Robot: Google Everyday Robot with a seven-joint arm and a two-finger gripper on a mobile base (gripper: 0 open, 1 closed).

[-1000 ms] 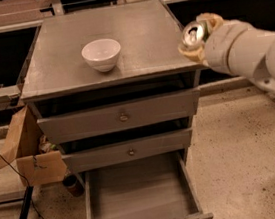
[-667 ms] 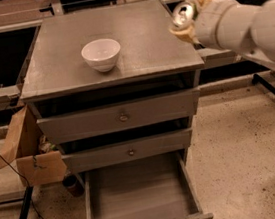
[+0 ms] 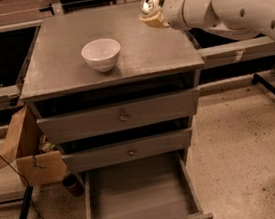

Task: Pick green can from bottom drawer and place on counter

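Observation:
My gripper [image 3: 153, 6] is shut on the green can [image 3: 150, 1], whose shiny silver top with its pull tab faces the camera. It holds the can tilted in the air over the far right part of the counter [image 3: 140, 55], not touching it. The white arm comes in from the right edge of the view. The bottom drawer [image 3: 138, 192] is pulled open below, with nothing on its flat grey floor.
A white bowl [image 3: 101, 54] stands on the counter left of centre. Two shut upper drawers with round knobs [image 3: 123, 116] sit under the top. A cardboard box [image 3: 29, 151] stands at the cabinet's left, and a dark cylinder [image 3: 73, 184] stands on the floor.
The arm has carried the can up and to the left, from beside the counter's right edge to above its far right part.

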